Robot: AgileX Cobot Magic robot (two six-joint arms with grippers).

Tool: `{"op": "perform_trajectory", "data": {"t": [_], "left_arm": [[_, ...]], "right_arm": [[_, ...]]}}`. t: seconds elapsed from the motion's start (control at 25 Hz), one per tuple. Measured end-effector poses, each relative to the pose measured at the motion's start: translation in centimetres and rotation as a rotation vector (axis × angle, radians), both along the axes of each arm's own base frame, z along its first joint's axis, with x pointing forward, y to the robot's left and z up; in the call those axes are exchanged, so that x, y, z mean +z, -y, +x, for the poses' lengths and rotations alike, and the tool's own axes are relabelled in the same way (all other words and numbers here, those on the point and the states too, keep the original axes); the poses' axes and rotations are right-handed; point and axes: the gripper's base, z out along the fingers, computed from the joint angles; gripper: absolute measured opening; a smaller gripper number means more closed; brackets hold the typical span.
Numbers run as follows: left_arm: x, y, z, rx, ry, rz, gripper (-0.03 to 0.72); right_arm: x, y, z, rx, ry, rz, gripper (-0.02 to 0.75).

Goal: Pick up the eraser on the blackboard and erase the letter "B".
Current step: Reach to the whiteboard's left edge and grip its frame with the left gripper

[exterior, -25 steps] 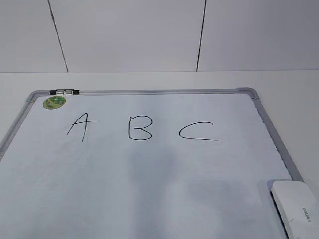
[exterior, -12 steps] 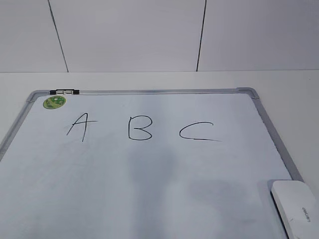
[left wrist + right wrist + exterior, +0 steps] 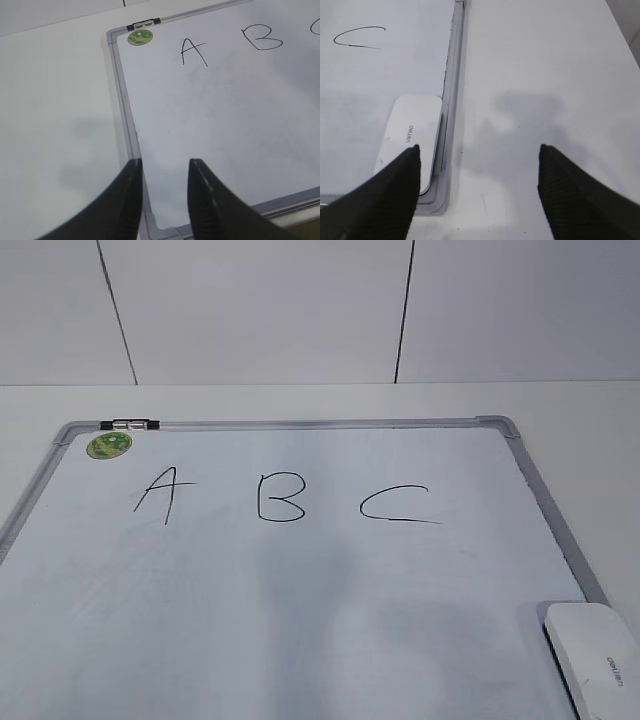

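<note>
The blackboard [image 3: 300, 590] is a white board with a grey frame lying flat on the table. The letter "B" [image 3: 280, 498] is drawn in black between an "A" [image 3: 158, 494] and a "C" [image 3: 398, 505]. The white eraser [image 3: 598, 660] lies in the board's near right corner, also visible as eraser [image 3: 412, 140] against the frame in the right wrist view. My right gripper [image 3: 479, 152] hangs open above the bare table just right of the eraser. My left gripper [image 3: 165, 167] is open over the board's near left corner, holding nothing. Neither gripper appears in the exterior view.
A round green sticker [image 3: 109, 445] and a small metal clip [image 3: 130, 424] sit at the board's far left corner. White table [image 3: 545, 75] surrounds the board. A white panelled wall [image 3: 260, 310] stands behind.
</note>
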Motion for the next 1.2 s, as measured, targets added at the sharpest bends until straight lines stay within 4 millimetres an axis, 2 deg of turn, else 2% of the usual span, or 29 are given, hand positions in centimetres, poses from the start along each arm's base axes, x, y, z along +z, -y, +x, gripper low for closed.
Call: {"op": "perform_trajectory", "data": {"t": [0.84, 1.2], "left_arm": [[0.00, 0.01, 0.00, 0.001, -0.001, -0.005, 0.239], [-0.14, -0.41, 0.10, 0.069, -0.012, -0.032, 0.239]], "right_arm": [[0.00, -0.01, 0.00, -0.001, 0.000, 0.004, 0.547], [0.00, -0.01, 0.00, -0.001, 0.000, 0.004, 0.547]]}}
